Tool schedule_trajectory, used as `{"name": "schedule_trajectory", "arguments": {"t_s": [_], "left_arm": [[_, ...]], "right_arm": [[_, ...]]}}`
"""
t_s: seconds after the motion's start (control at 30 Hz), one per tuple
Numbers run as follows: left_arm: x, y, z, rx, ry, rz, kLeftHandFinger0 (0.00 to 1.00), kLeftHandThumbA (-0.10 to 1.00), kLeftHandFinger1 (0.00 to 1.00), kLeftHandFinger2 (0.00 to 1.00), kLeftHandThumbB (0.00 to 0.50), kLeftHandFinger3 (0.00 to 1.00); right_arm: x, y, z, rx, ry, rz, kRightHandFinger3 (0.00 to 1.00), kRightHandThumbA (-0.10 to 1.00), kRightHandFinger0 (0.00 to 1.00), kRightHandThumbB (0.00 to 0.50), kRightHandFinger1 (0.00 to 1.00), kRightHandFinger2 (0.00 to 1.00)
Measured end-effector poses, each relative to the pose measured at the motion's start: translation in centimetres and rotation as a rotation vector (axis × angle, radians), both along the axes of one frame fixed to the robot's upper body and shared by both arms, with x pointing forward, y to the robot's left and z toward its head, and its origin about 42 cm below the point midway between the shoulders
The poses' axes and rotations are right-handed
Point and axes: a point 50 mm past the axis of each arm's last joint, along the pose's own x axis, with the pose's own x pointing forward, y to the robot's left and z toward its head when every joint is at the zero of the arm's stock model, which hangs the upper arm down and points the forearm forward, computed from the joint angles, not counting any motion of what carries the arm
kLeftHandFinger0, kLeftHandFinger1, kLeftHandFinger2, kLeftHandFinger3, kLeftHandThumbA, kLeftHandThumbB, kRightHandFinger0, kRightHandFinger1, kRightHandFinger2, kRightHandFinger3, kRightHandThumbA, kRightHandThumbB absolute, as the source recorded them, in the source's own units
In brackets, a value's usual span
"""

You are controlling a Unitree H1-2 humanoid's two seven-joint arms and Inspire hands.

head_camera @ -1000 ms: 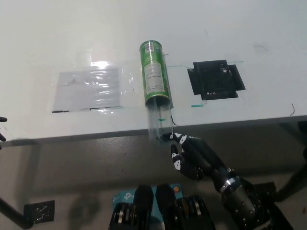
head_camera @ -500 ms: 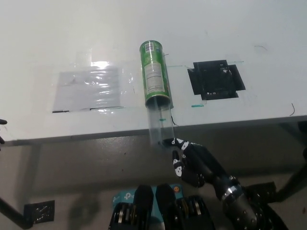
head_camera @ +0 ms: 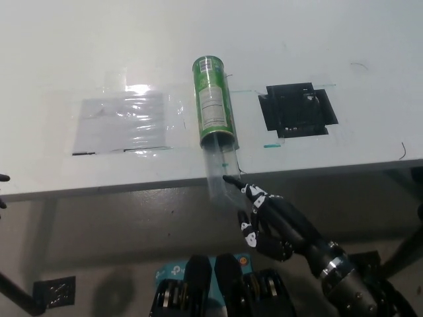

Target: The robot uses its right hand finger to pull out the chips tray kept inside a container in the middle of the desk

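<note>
We see the white desk (head_camera: pixel 79 53) carrying a green container (head_camera: pixel 213 102) lying at centre, its clear chips tray (head_camera: pixel 218 173) jutting toward six o'clock past the edge. Our right hand (head_camera: pixel 268 221), at five o'clock, holds nothing, one extended finger touching the tray's end.

Lab-like test bench, plain white desk (head_camera: pixel 79 39) with taped markers, black square patch (head_camera: pixel 297 109)
</note>
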Motion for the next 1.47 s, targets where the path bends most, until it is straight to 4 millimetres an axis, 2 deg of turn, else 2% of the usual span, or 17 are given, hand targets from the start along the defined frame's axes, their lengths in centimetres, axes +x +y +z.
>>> {"name": "schedule_trajectory", "arguments": {"t_s": [0.2, 0.27, 0.5, 0.57, 0.67, 0.7, 0.73, 0.77, 0.83, 0.87, 0.93, 1.07, 1.2, 1.27, 1.33, 1.37, 1.47], "left_arm": [[-0.4, 0.0, -0.5, -0.007, 0.012, 0.003, 0.21, 0.28, 0.22, 0.26, 0.000, 0.48], [-0.5, -0.1, -0.7, -0.011, 0.016, 0.004, 0.19, 0.28, 0.21, 0.25, 0.000, 0.47], [-0.7, -0.2, -1.1, -0.015, 0.022, 0.006, 0.20, 0.26, 0.22, 0.27, 0.000, 0.48], [-0.8, -0.1, -1.2, -0.016, 0.024, 0.007, 0.21, 0.27, 0.22, 0.28, 0.000, 0.48], [-0.9, -0.1, -1.3, -0.017, 0.027, 0.008, 0.20, 0.28, 0.22, 0.27, 0.000, 0.48], [-0.9, -0.2, -1.3, -0.018, 0.027, 0.008, 0.20, 0.28, 0.22, 0.28, 0.000, 0.48], [-1.0, -0.2, -1.4, -0.020, 0.029, 0.009, 0.20, 0.27, 0.22, 0.28, 0.000, 0.48], [-1.1, -0.2, -1.5, -0.022, 0.030, 0.010, 0.21, 0.26, 0.23, 0.29, 0.000, 0.49], [-1.2, -0.3, -1.8, -0.028, 0.034, 0.011, 0.21, 0.26, 0.23, 0.28, 0.000, 0.48], [-1.2, -0.4, -1.9, -0.029, 0.036, 0.011, 0.21, 0.26, 0.22, 0.28, 0.000, 0.47], [-1.3, -0.4, -1.9, -0.030, 0.036, 0.011, 0.20, 0.26, 0.21, 0.27, 0.000, 0.46], [-1.4, -0.4, -2.0, -0.029, 0.033, 0.010, 0.20, 0.25, 0.22, 0.27, 0.000, 0.49], [-1.5, -0.4, -2.1, -0.029, 0.032, 0.011, 0.20, 0.24, 0.21, 0.27, 0.000, 0.50], [-1.5, -0.4, -2.1, -0.030, 0.032, 0.011, 0.19, 0.23, 0.21, 0.26, 0.000, 0.50], [-1.6, -0.5, -2.2, -0.031, 0.033, 0.011, 0.21, 0.22, 0.23, 0.28, 0.000, 0.51], [-1.6, -0.5, -2.3, -0.032, 0.033, 0.011, 0.20, 0.22, 0.22, 0.28, 0.000, 0.50], [-1.7, -0.6, -2.5, -0.037, 0.033, 0.011, 0.20, 0.23, 0.22, 0.28, 0.000, 0.49]], "right_arm": [[-0.8, -0.8, 1.7, 0.039, -0.015, 0.011, 1.00, -0.10, 0.07, 0.262, 0.11, 1.00], [-1.2, -1.1, 2.0, 0.044, -0.014, 0.013, 1.00, -0.10, 0.02, 0.245, 0.06, 1.00], [-2.5, -3.7, 3.6, 0.111, -0.006, -0.067, 1.00, -0.10, 0.04, 0.262, 0.04, 1.00], [-2.6, -4.7, 3.7, 0.133, 0.002, -0.105, 1.00, -0.10, 0.19, 0.247, 0.01, 1.00], [-2.6, -7.2, 3.4, 0.183, 0.016, -0.198, 1.00, -0.10, 0.38, 0.273, 0.00, 1.00], [-2.7, -7.9, 3.3, 0.201, 0.020, -0.231, 1.00, -0.10, 0.55, 0.269, 0.04, 0.98], [-2.8, -8.6, 3.1, 0.221, 0.026, -0.266, 1.00, -0.10, 0.57, 0.269, 0.03, 0.97], [-2.9, -9.1, 2.8, 0.238, 0.032, -0.298, 1.00, -0.10, 0.51, 0.280, 0.13, 0.88], [-3.0, -10.2, 2.2, 0.291, 0.048, -0.367, 0.98, -0.10, 0.60, 0.288, 0.14, 0.82], [-2.9, -10.7, 1.9, 0.316, 0.055, -0.401, 0.98, -0.10, 0.59, 0.284, 0.15, 0.80], [-2.8, -11.5, 1.2, 0.357, 0.072, -0.462, 0.95, -0.10, 0.44, 0.285, 0.15, 0.77], [-2.4, -12.9, -0.9, 0.408, 0.125, -0.568, 0.91, -0.10, 0.50, 0.266, 0.17, 0.76], [-2.1, -13.8, -2.8, 0.440, 0.178, -0.635, 0.87, -0.10, 0.42, 0.283, 0.10, 0.71], [-2.0, -14.1, -3.5, 0.450, 0.194, -0.659, 0.75, -0.10, 0.30, 0.283, 0.20, 0.62], [-1.8, -14.3, -4.2, 0.476, 0.217, -0.695, 0.72, -0.10, 0.27, 0.275, 0.28, 0.61], [-1.7, -14.3, -4.6, 0.489, 0.228, -0.709, 0.70, -0.10, 0.20, 0.278, 0.22, 0.59], [-1.4, -14.2, -5.2, 0.515, 0.250, -0.730, 0.71, -0.10, 0.15, 0.276, 0.14, 0.58]]}}
